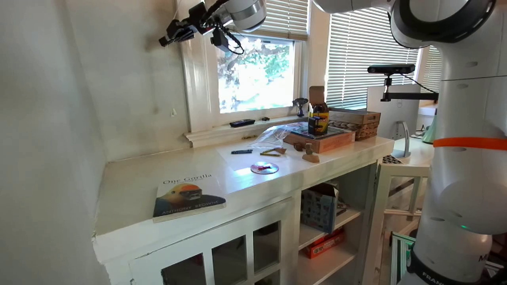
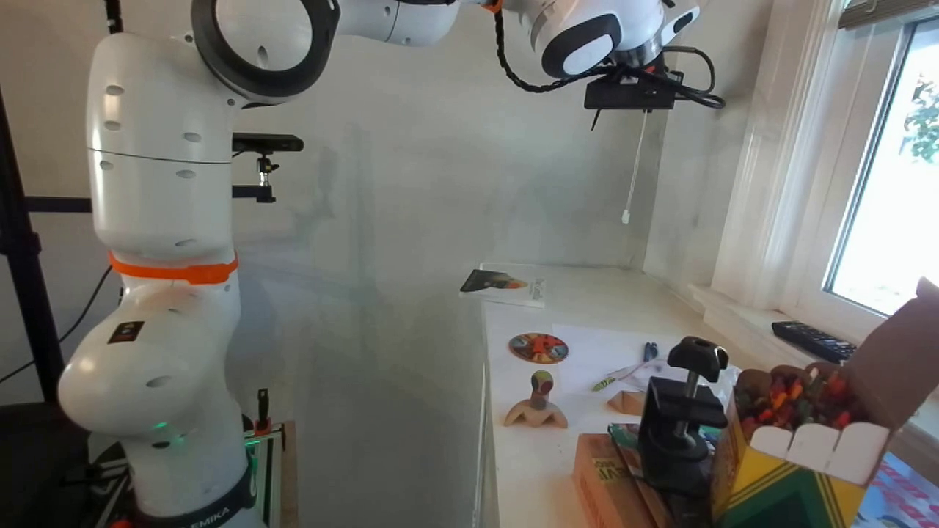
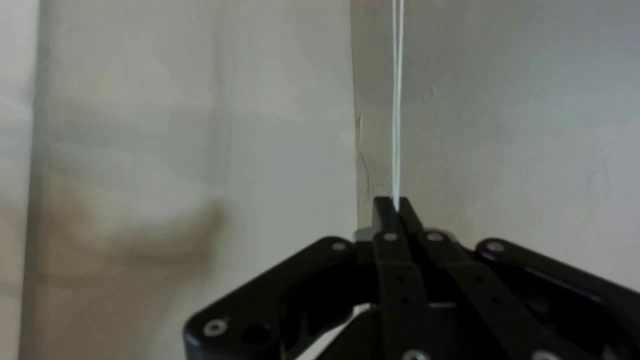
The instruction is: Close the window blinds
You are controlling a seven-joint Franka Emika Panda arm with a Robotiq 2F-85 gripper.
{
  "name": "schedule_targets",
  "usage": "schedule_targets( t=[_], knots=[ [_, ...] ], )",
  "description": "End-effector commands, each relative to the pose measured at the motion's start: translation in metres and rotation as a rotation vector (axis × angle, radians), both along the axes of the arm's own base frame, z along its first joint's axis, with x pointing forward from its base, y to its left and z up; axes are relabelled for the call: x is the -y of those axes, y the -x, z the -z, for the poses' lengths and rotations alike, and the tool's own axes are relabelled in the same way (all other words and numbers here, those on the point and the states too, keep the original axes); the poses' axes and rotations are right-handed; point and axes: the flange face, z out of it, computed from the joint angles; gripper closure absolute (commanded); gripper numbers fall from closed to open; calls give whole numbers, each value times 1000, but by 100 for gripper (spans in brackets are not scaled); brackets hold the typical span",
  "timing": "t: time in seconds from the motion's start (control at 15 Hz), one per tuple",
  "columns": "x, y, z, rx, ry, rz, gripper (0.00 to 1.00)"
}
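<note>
White slatted window blinds (image 1: 287, 18) cover the upper part of the near window, with glass showing below. Only their lower edge (image 2: 884, 11) shows in an exterior view. A thin pale double cord (image 3: 397, 100) runs to my black gripper (image 3: 396, 207) in the wrist view, and the fingertips are closed on it. The gripper (image 1: 163, 41) is high beside the window frame, in front of the wall. The cord's lower part (image 2: 636, 165) hangs below the wrist and ends in a small white tassel (image 2: 626, 216). The fingers are hidden in that view.
A white counter (image 1: 130, 182) runs below the window. It bears a book (image 1: 190, 198), a disc (image 1: 264, 168), crayons and an open crayon box (image 1: 318, 118). A remote (image 1: 242, 123) lies on the sill. Another window has lowered blinds (image 1: 364, 51).
</note>
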Motion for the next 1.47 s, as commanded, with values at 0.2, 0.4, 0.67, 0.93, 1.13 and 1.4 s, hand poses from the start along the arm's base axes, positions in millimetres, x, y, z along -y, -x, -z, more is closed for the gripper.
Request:
schedule_targets(
  t=[0.2,0.4,0.67,0.93,1.13,1.4],
  knots=[
    [-16,-16,12,-8,1,-35,100],
    [-28,-18,25,-20,51,-61,100],
    [-14,-22,5,16,24,-29,100],
    [11,-18,-28,95,-17,28,100],
    [33,-13,-51,145,-36,77,100],
    [42,-13,-54,150,-31,87,100]
  ],
)
